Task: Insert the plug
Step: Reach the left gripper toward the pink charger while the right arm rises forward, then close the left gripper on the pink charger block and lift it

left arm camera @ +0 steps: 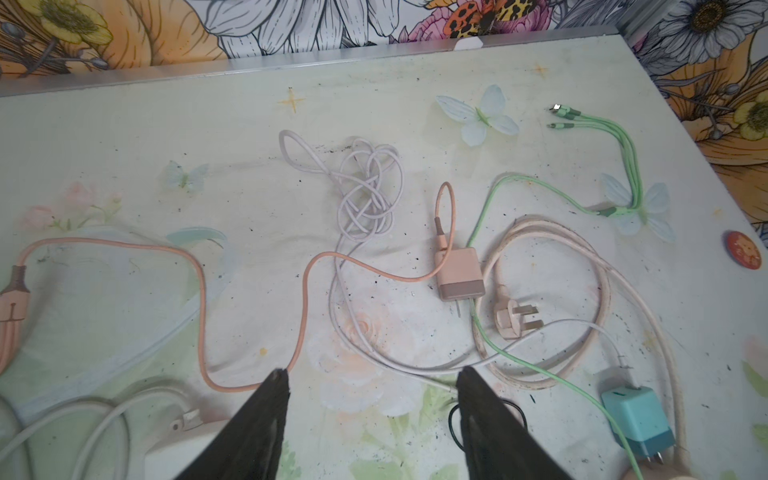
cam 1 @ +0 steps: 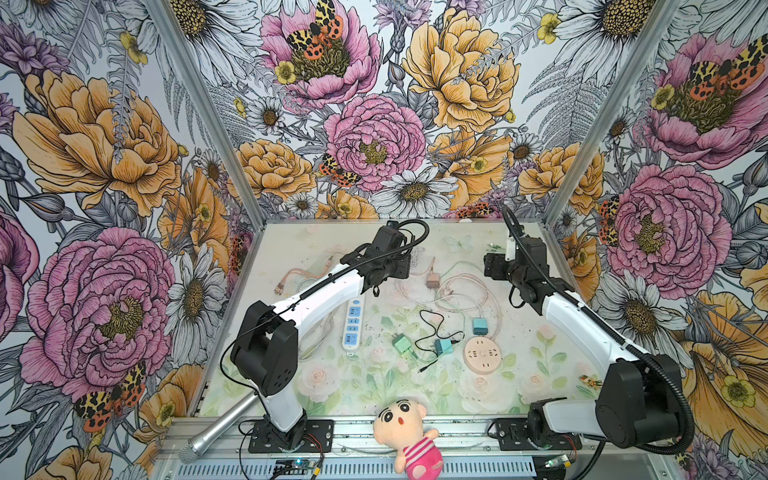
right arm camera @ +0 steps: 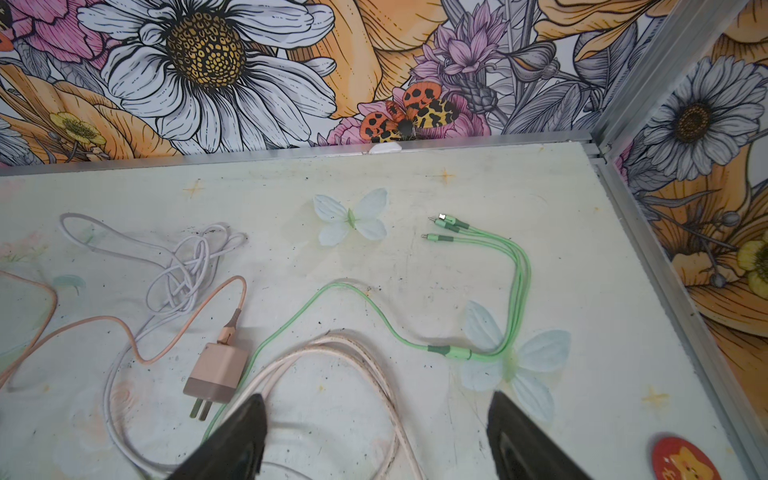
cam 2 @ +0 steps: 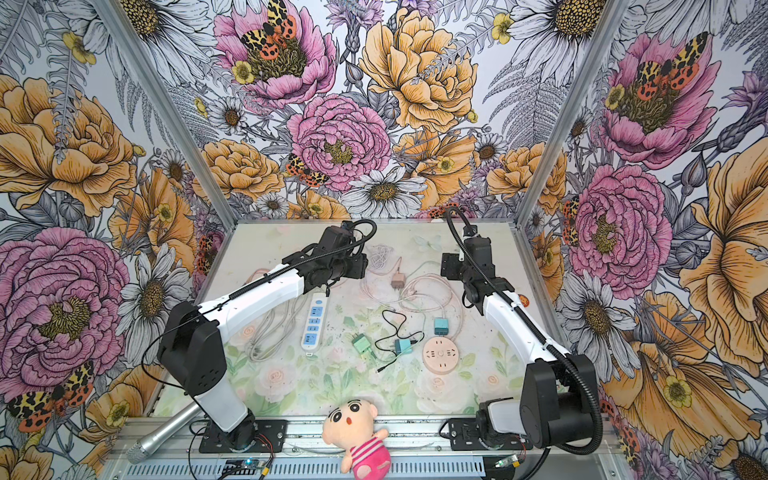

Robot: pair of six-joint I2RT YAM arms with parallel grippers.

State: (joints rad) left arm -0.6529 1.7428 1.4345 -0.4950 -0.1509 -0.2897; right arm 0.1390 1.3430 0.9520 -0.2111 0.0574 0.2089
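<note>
Left wrist view: pink charger plug (left arm camera: pixel 459 274) flat on table (left arm camera: pixel 166 137) beyond left gripper (left arm camera: pixel 372 372), jaws apart, empty; right gripper (right arm camera: pixel 378 397) also spread, empty. Likely trouble: snagging crossed cables (left arm camera: pixel 337 266) or neighbouring 3-pin plug (left arm camera: pixel 515 320), dragging tangle.

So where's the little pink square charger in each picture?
In a top view: pink square charger, between both arms.
In a top view: same spot.
Left wrist: mid-picture.
Right wrist: beside looped cream cord.
Shared landmark: that cord, always beside it.
</note>
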